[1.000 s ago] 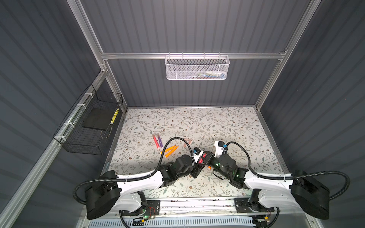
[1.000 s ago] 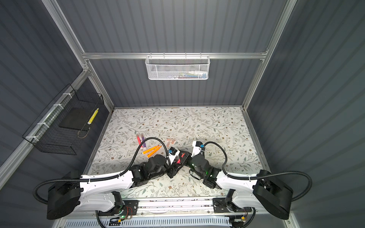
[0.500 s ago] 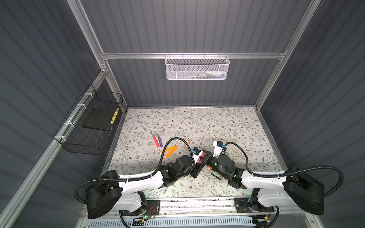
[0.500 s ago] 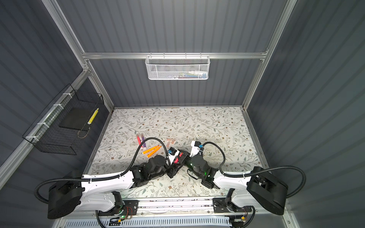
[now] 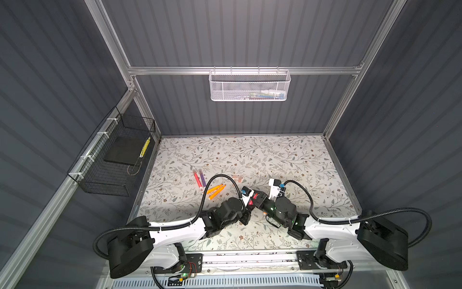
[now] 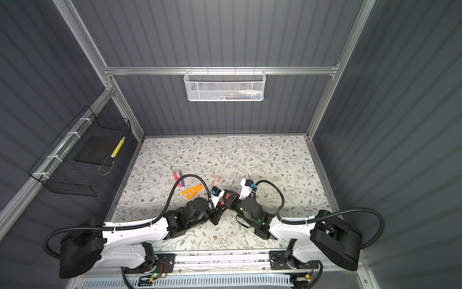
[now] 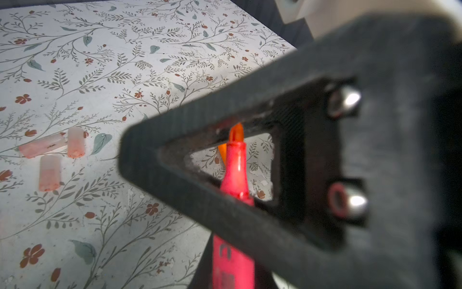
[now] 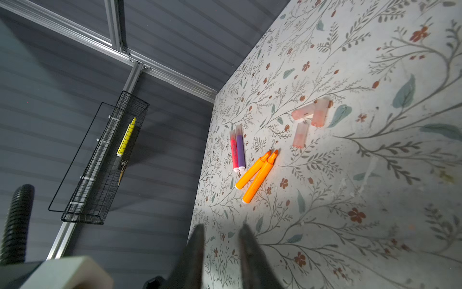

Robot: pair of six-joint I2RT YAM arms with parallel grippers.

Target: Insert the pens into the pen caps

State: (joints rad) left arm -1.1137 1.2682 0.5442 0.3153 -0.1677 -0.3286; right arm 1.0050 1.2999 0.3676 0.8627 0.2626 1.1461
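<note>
Right hand (image 8: 222,232) had spread since earlier, empty; left hand (image 5: 252,201) pinched the pink-red pen (image 7: 236,172) above the surface (image 7: 125,37). Handover judged done; next, its tip needs aligning with the pen caps (image 7: 50,172) lying nearby.

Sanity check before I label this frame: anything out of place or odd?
One thing: a yellow marker sits in the black wire basket on the side wall, away from the orange pens on the mat. Three caps lie loose in a cluster there, two touching. No spill or damage visible.

Pink-red pen (image 7: 236,175) — barrel cut off at edge, tip partly behind blurred finger (image 7: 312,237) of right pincer (image 8: 220,234).
</note>
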